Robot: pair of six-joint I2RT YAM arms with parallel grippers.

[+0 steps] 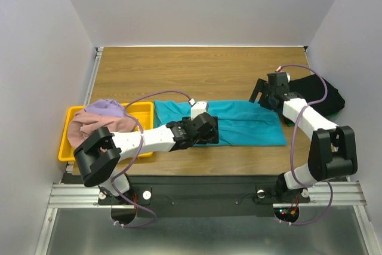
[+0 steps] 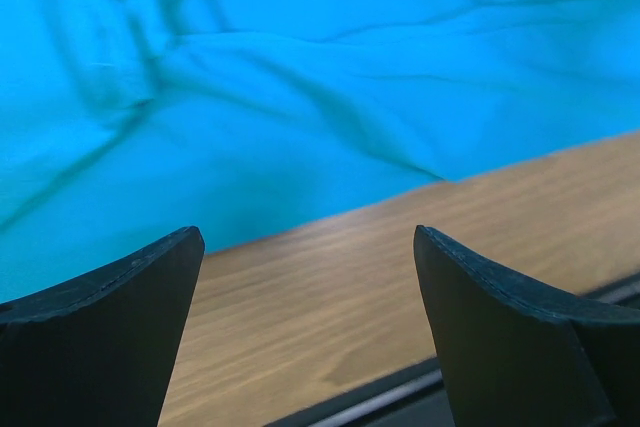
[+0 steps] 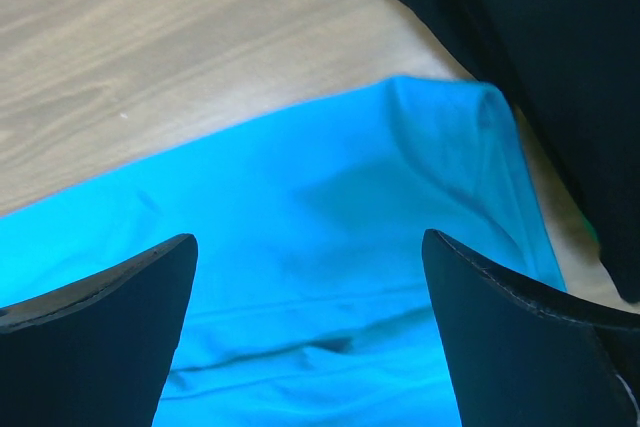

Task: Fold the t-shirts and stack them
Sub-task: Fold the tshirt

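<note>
A teal t-shirt (image 1: 245, 122) lies folded into a long strip across the middle of the table. My left gripper (image 1: 203, 131) hovers at its near edge, open; in the left wrist view (image 2: 305, 237) bare wood shows between the fingers and the teal cloth (image 2: 300, 77) lies just beyond. My right gripper (image 1: 260, 95) hangs open over the strip's far right end, with nothing between its fingers (image 3: 308, 239) and the teal cloth (image 3: 320, 217) below. A black t-shirt (image 1: 322, 95) (image 3: 540, 57) lies at the right edge. Pink (image 1: 89, 125) and lavender (image 1: 106, 109) shirts are heaped in the tray.
The yellow tray (image 1: 143, 110) stands at the left near corner of the wooden table (image 1: 197, 70). A bit of green cloth (image 1: 341, 110) peeks from under the black shirt. White walls close in the back and both sides. The table's near edge runs just behind my left fingers.
</note>
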